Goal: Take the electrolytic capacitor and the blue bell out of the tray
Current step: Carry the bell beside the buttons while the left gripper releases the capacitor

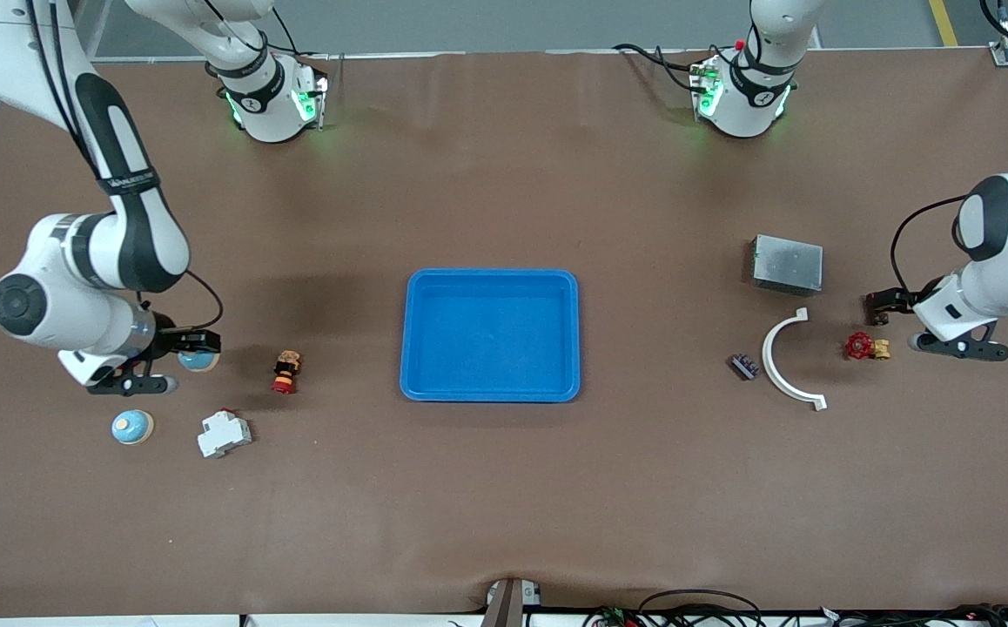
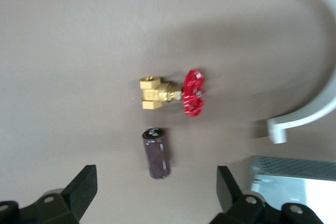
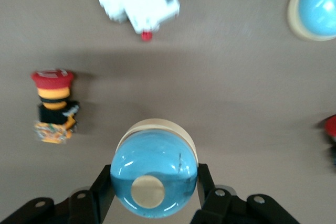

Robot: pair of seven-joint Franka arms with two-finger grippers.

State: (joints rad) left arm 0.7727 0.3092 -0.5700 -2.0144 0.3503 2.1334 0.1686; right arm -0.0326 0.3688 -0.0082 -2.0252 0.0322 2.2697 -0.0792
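The right gripper point(image 1: 180, 346) was clamped on a blue bell point(image 1: 198, 357), at nine o'clock from the tray point(image 1: 491, 392). The left gripper point(image 2: 157, 190) hung wide open, holding nothing, over the capacitor point(image 2: 157, 152), which lay on the table at three o'clock, beside the valve point(image 2: 173, 94).

A blue tray point(image 1: 491, 335) sits mid-table. Toward the right arm's end lie a red-capped push button point(image 1: 286, 372) and, nearer the front camera, a white breaker point(image 1: 224, 434). Toward the left arm's end, a grey metal box point(image 1: 787, 264) stands farthest from the camera; nearer lies a white curved bracket point(image 1: 781, 361), with a small dark connector point(image 1: 743, 366) on its tray side and a red-handled brass valve point(image 1: 865, 347) on its outer side.
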